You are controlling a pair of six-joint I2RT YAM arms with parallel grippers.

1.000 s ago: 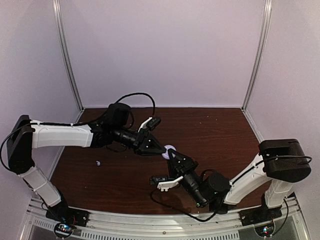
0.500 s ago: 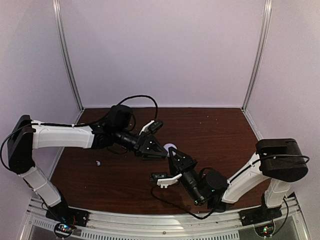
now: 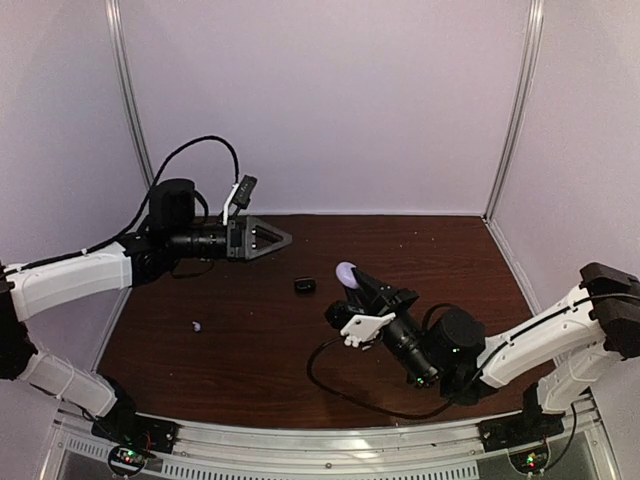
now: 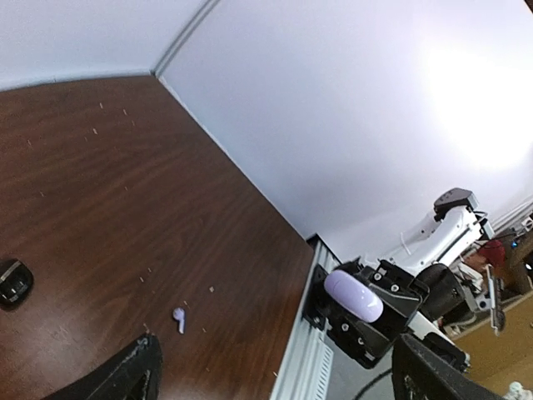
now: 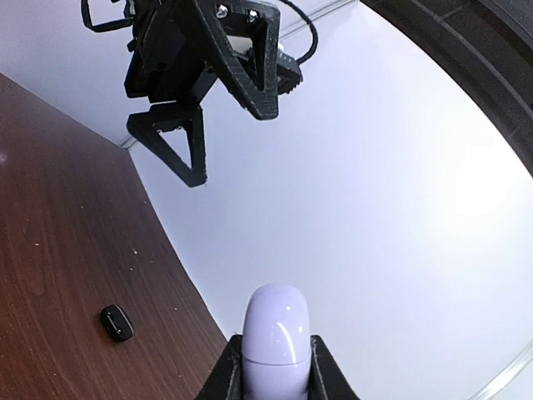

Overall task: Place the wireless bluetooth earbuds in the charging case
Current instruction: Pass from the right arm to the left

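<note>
The charging case point(image 5: 275, 333), a pale lavender pebble with its two halves closed together, stands upright between the fingers of my right gripper point(image 5: 275, 360), which is shut on it. In the top view the case point(image 3: 347, 272) is held up over the middle of the table. My left gripper point(image 3: 268, 238) hangs open and empty at the back left, well away from the case point(image 4: 353, 295). One earbud point(image 3: 198, 325) lies on the wood at the left, also seen as a tiny earbud point(image 4: 178, 317) below my left gripper point(image 4: 279, 383).
A small black oval object point(image 3: 305, 285) lies on the brown table point(image 3: 250, 360) just left of the held case; it also shows as the oval point(image 5: 117, 322) and the oval point(image 4: 12, 282). White walls close in the back and sides.
My left gripper opened, let go at the case and drew back up to the far left. My right gripper kept the case and lifted it higher; the black oval now shows.
</note>
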